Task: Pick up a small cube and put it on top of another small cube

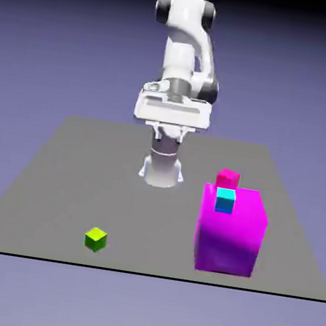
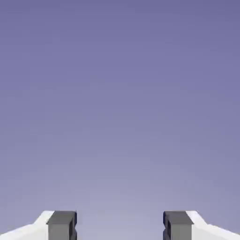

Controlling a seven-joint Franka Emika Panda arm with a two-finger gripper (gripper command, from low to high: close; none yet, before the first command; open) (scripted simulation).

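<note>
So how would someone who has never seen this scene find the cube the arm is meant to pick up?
Start at the big magenta block near the grey table's front edge, then look across toward the exterior view's left. The tiny lime-green cube sits alone on bare tabletop there, unlike the small cyan cube and pink-red cube at the block.

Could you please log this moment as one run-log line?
phase: before pickup | fingers: open, empty | green cube: on table, untouched | cyan cube: on magenta block

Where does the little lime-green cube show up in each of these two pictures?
Exterior view: the lime-green cube sits on the grey table, lower left, far from the magenta block.
Hand view: not in it; only backdrop above the open gripper.
Shared landmark: the blue-violet backdrop.
</note>
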